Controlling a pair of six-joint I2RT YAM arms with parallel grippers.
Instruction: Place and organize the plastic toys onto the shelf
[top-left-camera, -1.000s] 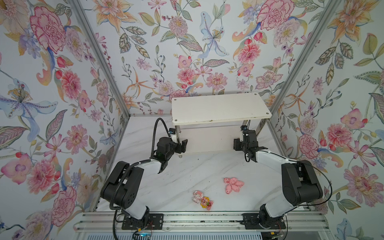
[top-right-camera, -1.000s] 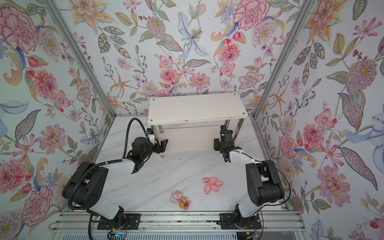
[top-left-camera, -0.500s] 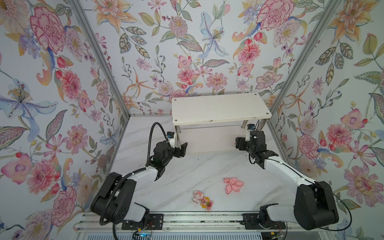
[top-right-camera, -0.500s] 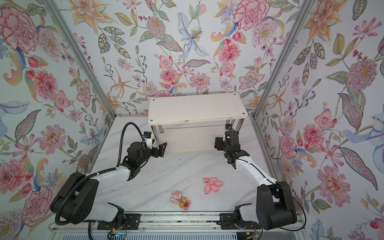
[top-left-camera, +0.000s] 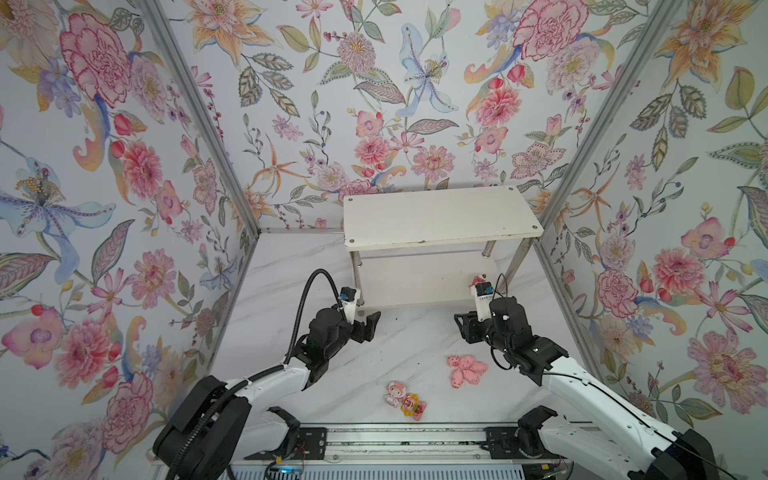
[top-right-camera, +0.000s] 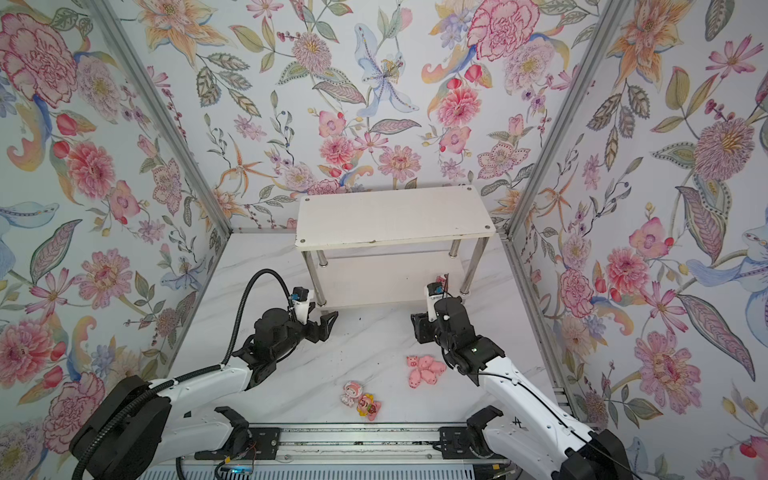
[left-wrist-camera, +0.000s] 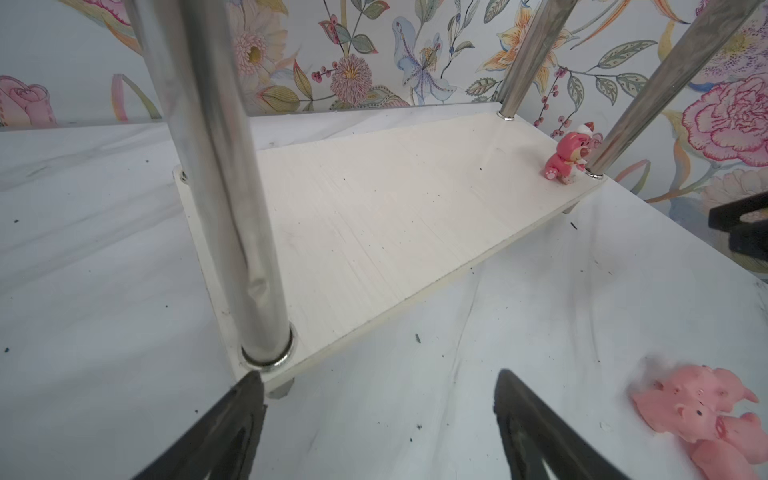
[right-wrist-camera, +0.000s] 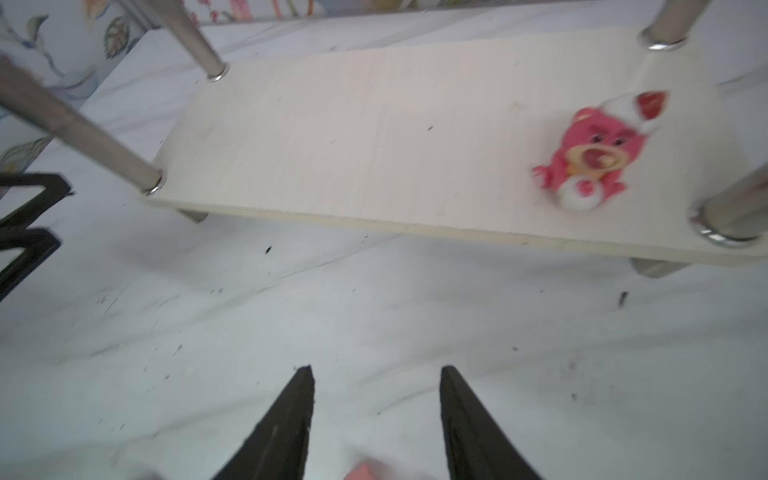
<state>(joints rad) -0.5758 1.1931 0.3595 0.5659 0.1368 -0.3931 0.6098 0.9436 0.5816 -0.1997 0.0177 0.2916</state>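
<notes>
Right wrist view: whole frame blurred. The dark pink bear (right-wrist-camera: 594, 153) still reads by shape and colour, its face soft. A pink scrap (right-wrist-camera: 365, 471) is cut off at the frame edge between my right gripper's (right-wrist-camera: 376, 368) fingers; I can't tell which toy it is.

Left wrist view: the pale pink pigs (left-wrist-camera: 702, 419) are clipped by the frame edge and out of focus, so their count is unclear.

Both top views, centre right: the bear is mostly hidden behind my right wrist camera (top-left-camera: 482, 291). On the shelf (top-left-camera: 415, 282), the lower board is partly covered by the top board.

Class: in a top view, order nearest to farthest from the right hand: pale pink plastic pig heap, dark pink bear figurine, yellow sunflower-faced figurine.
From the right hand:
1. Pale pink plastic pig heap, close beside it.
2. Dark pink bear figurine, on shelf's lower board.
3. Yellow sunflower-faced figurine, front centre.
</notes>
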